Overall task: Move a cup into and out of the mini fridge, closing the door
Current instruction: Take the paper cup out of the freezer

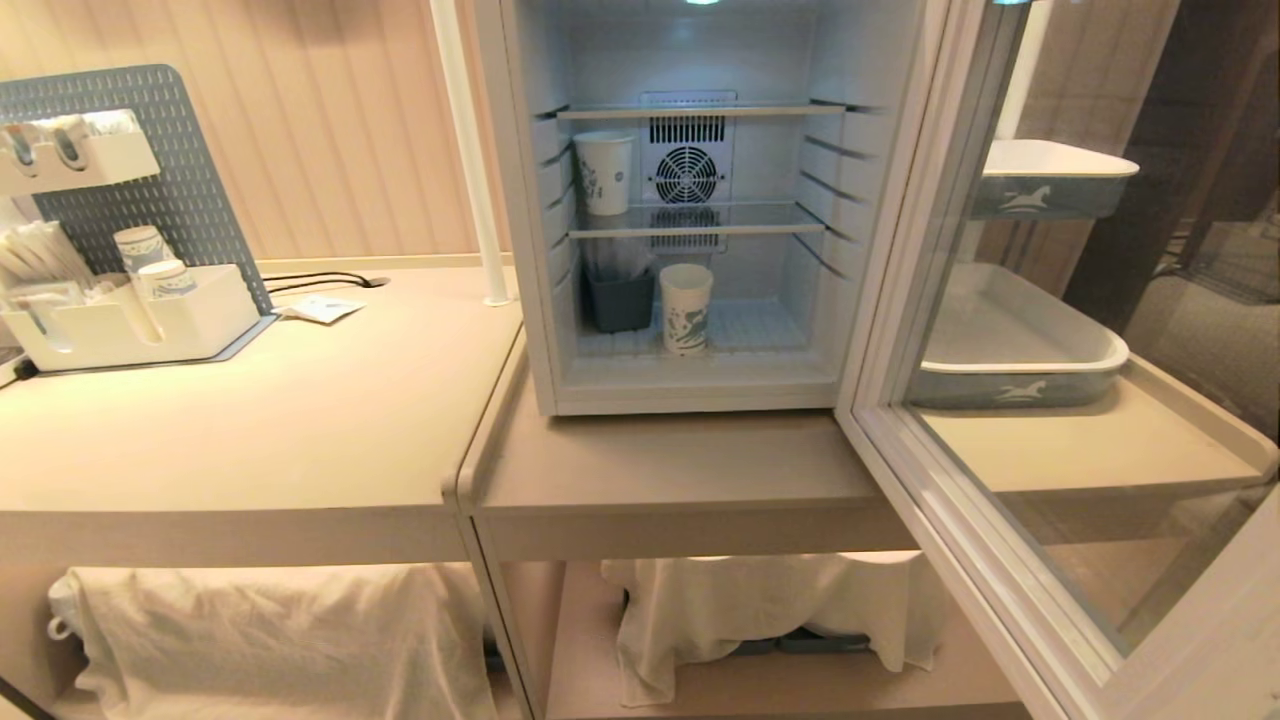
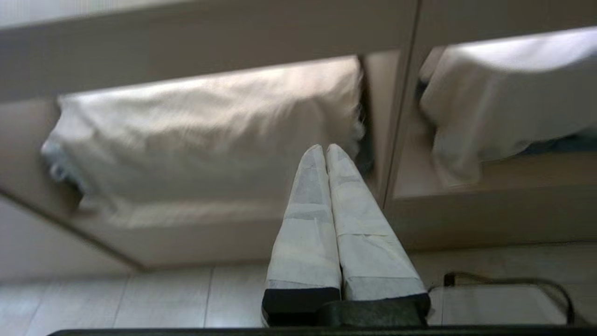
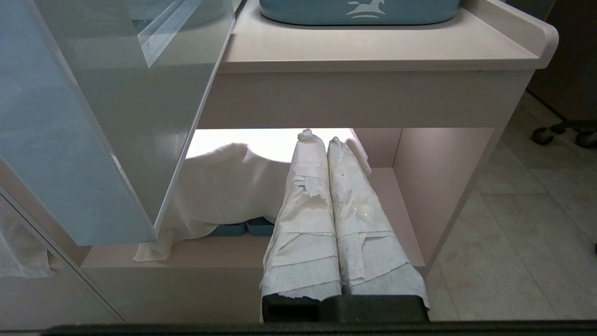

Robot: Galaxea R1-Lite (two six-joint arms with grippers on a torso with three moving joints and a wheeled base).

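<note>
Waiting low below the mini fridge (image 1: 690, 200), left gripper (image 2: 325, 150) and right gripper (image 3: 321, 138) pinched empty; cup (image 1: 686, 307) inside, door (image 1: 1010, 480) open, needs shutting or retrieval.

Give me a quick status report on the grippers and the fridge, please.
Left gripper and right gripper both shut, empty, low by the counter. Mini fridge door wide open. Two cups inside: middle shelf, floor.

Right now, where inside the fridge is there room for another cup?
The fridge floor is bare right of the lower cup. The middle shelf is bare right of the upper cup. The bottom left is crowded, with a dark bin.
</note>
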